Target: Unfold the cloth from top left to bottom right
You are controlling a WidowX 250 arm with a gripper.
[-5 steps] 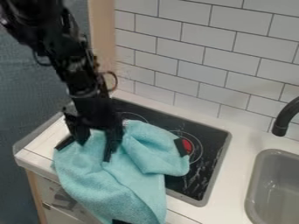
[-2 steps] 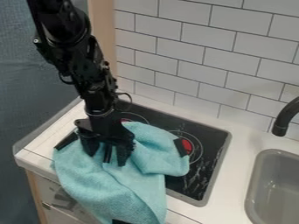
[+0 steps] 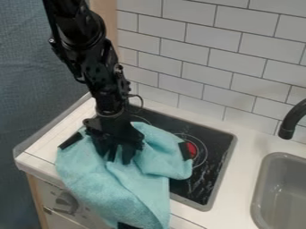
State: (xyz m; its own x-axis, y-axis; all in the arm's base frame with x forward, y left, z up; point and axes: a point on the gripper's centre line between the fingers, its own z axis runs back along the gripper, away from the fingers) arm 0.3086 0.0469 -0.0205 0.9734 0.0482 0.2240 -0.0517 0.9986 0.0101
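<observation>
One tool [image 3: 119,157] meets a turquoise cloth [image 3: 99,188] draped across stovetop [image 3: 218,154] and table edge [image 3: 37,164], its hold impossible to tell, as unfolding calls for one pinched layer drawn low toward bottom right.

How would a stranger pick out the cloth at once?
Start at the black stovetop left of the grey sink. The cloth lies crumpled over the stovetop's left part and hangs down the counter's front. It alone is turquoise and soft, with black patches at its edges.
</observation>
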